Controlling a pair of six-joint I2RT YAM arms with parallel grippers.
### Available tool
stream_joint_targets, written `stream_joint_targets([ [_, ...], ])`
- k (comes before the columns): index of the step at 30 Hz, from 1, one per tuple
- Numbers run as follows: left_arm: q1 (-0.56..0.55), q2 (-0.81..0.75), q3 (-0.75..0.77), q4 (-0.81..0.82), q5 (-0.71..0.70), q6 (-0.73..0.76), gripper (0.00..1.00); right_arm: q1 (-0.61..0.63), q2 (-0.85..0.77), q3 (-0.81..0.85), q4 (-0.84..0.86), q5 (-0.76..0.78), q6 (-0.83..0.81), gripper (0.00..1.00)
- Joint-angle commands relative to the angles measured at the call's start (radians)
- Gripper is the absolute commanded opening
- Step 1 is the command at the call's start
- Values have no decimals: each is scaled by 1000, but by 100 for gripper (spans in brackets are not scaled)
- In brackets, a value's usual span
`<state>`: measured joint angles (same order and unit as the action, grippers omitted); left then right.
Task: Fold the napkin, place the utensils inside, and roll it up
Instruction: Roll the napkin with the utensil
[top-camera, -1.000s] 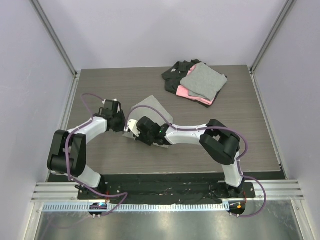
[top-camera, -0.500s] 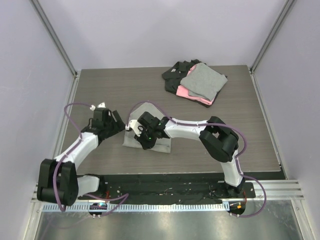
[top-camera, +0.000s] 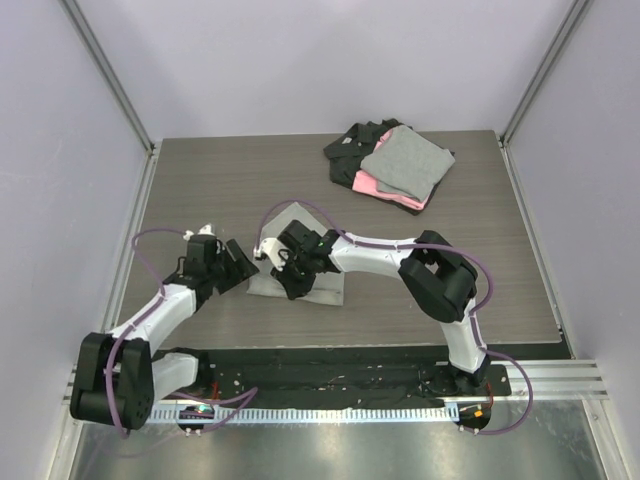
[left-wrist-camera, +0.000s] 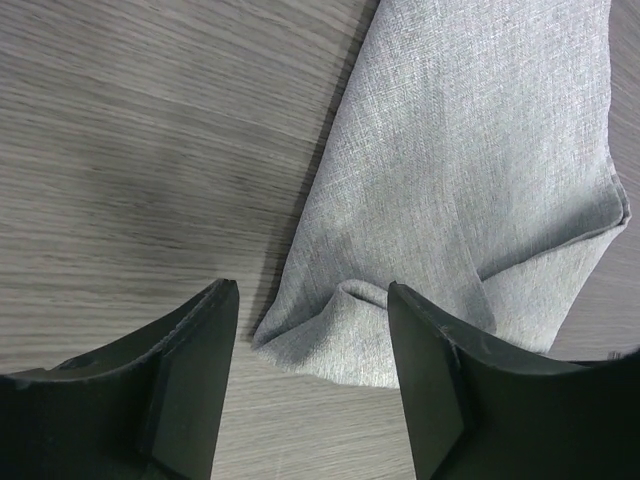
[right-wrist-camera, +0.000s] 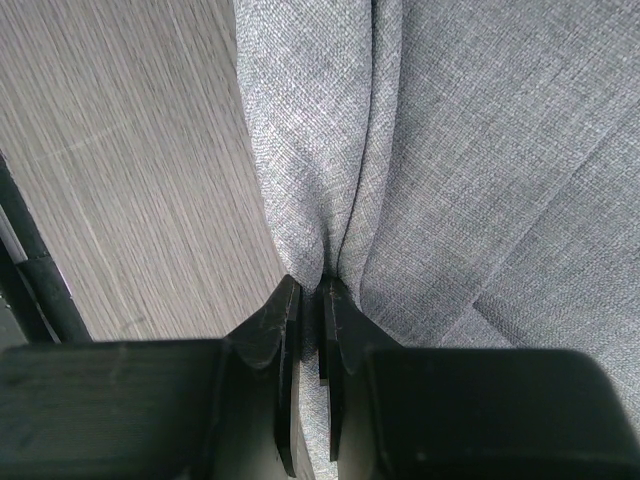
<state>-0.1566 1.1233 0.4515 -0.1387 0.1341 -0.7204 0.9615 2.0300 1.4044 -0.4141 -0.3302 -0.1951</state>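
Left gripper (left-wrist-camera: 310, 295): jaws standing apart, holding nothing; it has just let go of the cloth and drawn back, and now sits just beside the near-left corner.
Right gripper (right-wrist-camera: 312, 290): still closed, pinching a raised ridge of cloth by the near edge.
Napkin (top-camera: 325, 288): mid-table, doubled over; the flap that stood raised a moment ago now lies flat.
Utensils: none in view.
Cloth stack (top-camera: 395, 165): far edge of the table (top-camera: 200, 170), right of centre, unmoved.
Reading: the fold appears set, and the right gripper letting go of the cloth probably follows.
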Motion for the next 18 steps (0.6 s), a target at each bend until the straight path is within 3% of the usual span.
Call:
stream_joint_targets([
  [1, 2, 39, 1, 100, 27, -2, 64, -4, 22, 19, -57, -3, 16, 4],
  [10, 0, 122, 12, 114, 71, 9, 40, -15, 19, 50, -57, 23, 16, 4],
  [16, 0, 162, 26, 91, 79, 18, 13, -17, -4, 85, -57, 85, 23, 10],
  [18, 2, 173, 30, 83, 82, 24, 4, -17, -25, 96, -57, 105, 23, 17],
])
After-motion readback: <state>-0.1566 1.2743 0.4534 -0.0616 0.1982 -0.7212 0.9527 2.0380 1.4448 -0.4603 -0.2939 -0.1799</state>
